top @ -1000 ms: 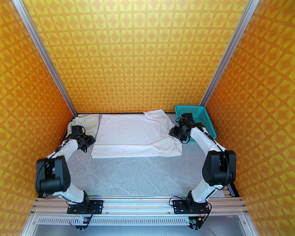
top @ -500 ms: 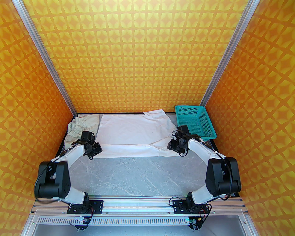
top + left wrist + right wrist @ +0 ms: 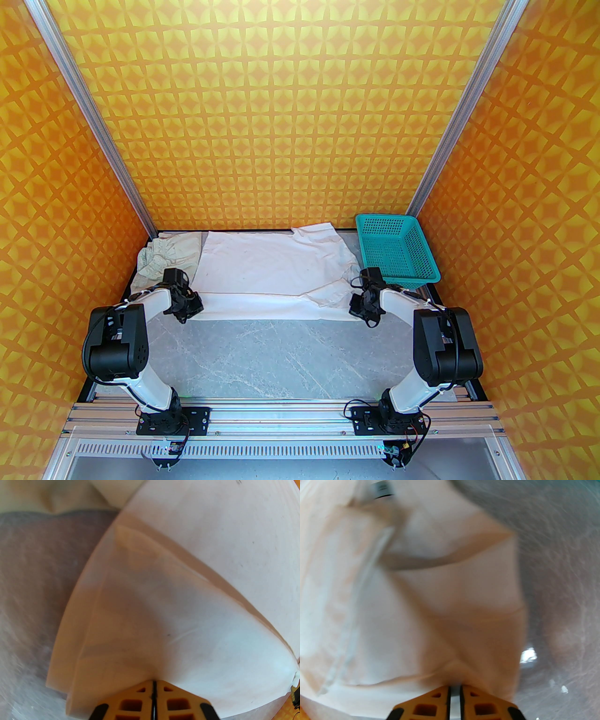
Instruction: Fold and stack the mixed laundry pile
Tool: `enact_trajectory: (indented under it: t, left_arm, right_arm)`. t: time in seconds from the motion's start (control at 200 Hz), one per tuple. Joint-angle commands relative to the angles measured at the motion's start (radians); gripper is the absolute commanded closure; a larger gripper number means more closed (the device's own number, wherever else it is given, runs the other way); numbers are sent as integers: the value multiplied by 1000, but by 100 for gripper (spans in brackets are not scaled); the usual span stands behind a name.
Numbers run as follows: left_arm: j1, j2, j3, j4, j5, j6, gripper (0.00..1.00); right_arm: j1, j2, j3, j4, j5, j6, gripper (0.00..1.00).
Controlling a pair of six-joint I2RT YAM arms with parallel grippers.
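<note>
Bare near tabletop [image 3: 281, 356]; teal basket [image 3: 398, 253] far right, cream garment [image 3: 164, 255] far left.

Left gripper [image 3: 153, 681], right gripper [image 3: 454, 686]: nearer; now tight on white shirt [image 3: 262, 267]

Table [image 3: 281, 356]: grey marble-look top, near half bare. On it, far half: white shirt [image 3: 262, 267], spread flat across ctr, crease along near edge, sleeve rumpled at rt; beige piece [image 3: 161, 255], bunched, far-left corner, just beside shirt; teal basket [image 3: 398, 248], upright, far-rt corner.
</note>
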Motion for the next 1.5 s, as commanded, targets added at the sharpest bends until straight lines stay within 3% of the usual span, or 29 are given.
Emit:
enact_trajectory:
  t: [0.0,0.26,0.44,0.565,0.67,0.835,1.085,1.27,1.495]
  left_arm:
    - [26,31,13,-10,-27,34,93]
    - [30,-14,7,-35,-27,34,92]
    - [21,-171,33,-125,-27,42,74]
    - [-35,-221,87,-169,-25,54,72]
    - [-116,-135,175,-166,-16,84,72]
    - [-181,62,311,-55,38,99,73]
    - [-208,334,473,-66,91,114,78]
    - [-212,272,295,-40,90,94,78]
    - [-213,98,-6,-13,91,58,78]
  right_arm:
    - [-18,14,-18,23,94,8,88]
    - [-63,-48,-51,-46,126,11,88]
    - [-58,-197,-27,-147,38,-7,85]
    - [14,-261,20,-169,-3,11,82]
    - [123,-211,71,-106,-40,59,82]
    - [280,2,237,-18,-34,76,79]
    - [306,258,365,29,-55,135,77]
    - [306,240,237,48,-57,159,77]
    - [306,105,-3,50,-69,177,77]
